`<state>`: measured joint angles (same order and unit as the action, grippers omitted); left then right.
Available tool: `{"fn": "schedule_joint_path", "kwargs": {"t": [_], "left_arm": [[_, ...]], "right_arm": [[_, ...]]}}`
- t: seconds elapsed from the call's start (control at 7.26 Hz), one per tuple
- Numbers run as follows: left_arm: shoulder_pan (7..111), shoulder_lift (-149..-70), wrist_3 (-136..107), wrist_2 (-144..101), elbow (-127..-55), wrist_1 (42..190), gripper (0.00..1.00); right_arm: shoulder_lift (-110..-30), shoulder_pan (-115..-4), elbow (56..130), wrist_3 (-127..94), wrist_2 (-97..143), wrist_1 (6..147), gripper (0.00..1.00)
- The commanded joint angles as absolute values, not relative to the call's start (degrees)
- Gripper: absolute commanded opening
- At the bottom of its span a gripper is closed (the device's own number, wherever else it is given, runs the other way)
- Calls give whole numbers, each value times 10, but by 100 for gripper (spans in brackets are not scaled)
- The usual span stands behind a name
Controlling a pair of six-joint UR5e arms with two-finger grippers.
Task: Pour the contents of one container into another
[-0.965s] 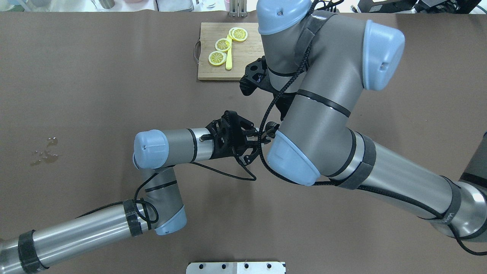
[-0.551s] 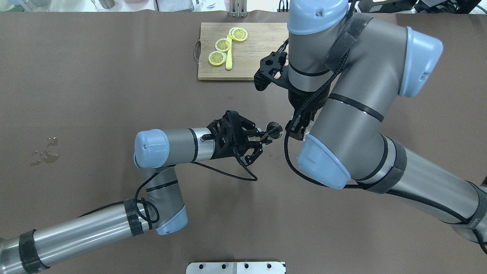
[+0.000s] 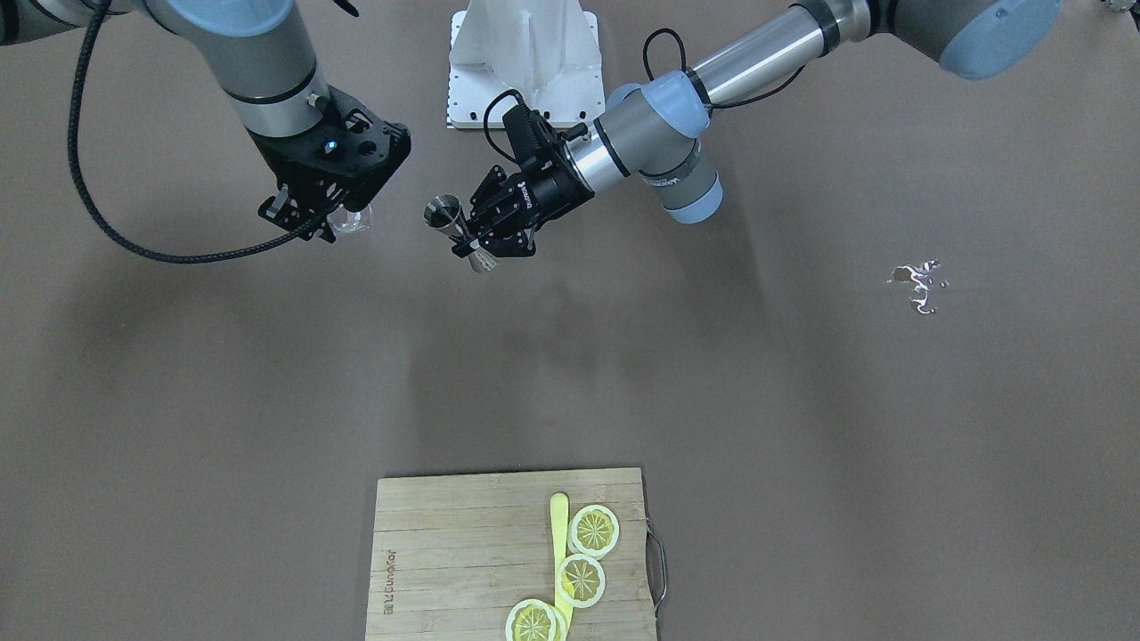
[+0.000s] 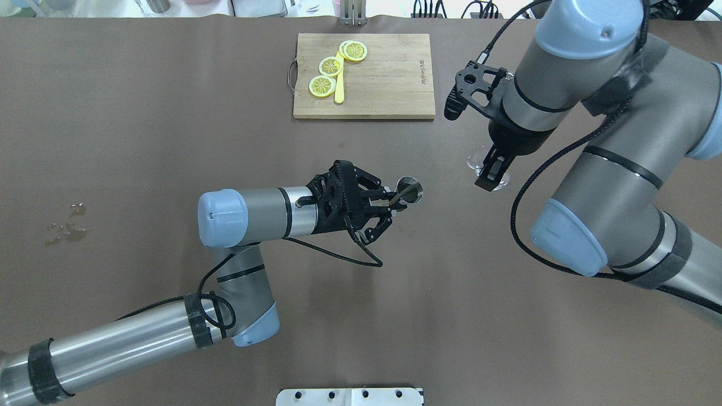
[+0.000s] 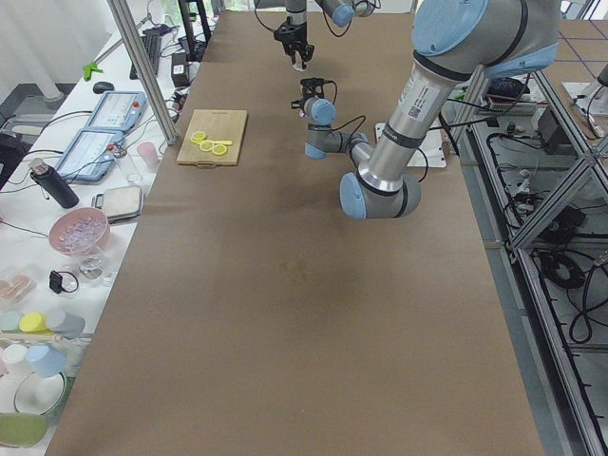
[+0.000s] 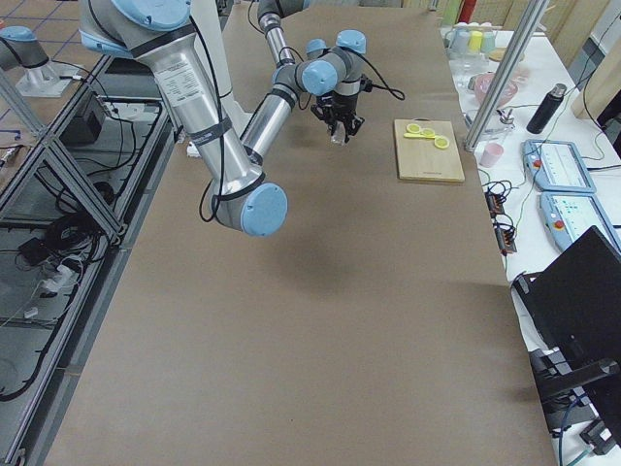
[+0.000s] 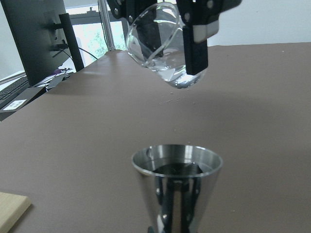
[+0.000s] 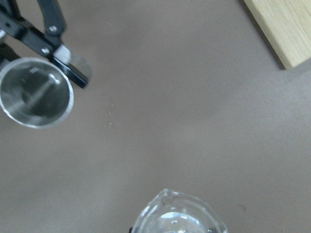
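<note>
The steel jigger [image 4: 408,189] is held near the table's middle, mouth up, with my left gripper [image 4: 395,199] shut on its narrow waist. In the front view the jigger [image 3: 443,214] sits just ahead of the left gripper [image 3: 467,240]. My right gripper [image 4: 489,172] is shut on the clear glass [image 4: 475,159], well to the right of the jigger and apart from it. In the left wrist view the glass [image 7: 163,46] hangs tilted above and beyond the jigger [image 7: 177,187]. The right wrist view shows the jigger [image 8: 35,92] at upper left and the glass rim [image 8: 177,213] at the bottom.
A wooden cutting board [image 4: 389,84] with lemon slices [image 4: 330,66] and a yellow knife lies at the far middle. A small puddle [image 4: 67,223] sits on the brown table at the left. A few droplets [image 8: 112,116] lie between jigger and glass. The white base plate [image 4: 350,396] is at the near edge.
My right arm has swung to the right and away from the jigger, carrying the glass with it. The left arm has kept the jigger almost still.
</note>
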<state>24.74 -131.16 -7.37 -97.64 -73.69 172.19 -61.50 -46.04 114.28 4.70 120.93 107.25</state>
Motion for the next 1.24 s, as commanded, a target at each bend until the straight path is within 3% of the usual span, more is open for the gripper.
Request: {"fn": "schedule_joint_path", "kwargs": {"t": [0.0, 0.41, 0.83, 1.1], "left_arm": [[255, -1304, -74, -976, -741, 1746, 0], [259, -1240, -76, -975, -806, 1764, 0], [261, -1128, -76, -970, -905, 1772, 0], [268, -1075, -90, -969, -941, 1789, 0]], "right_arm": [[-730, -505, 1143, 47, 1238, 916, 0], [-872, -580, 1115, 27, 1265, 692, 0], [-951, -612, 998, 18, 1272, 410, 0], [-948, -613, 854, -75, 1271, 173, 0]]}}
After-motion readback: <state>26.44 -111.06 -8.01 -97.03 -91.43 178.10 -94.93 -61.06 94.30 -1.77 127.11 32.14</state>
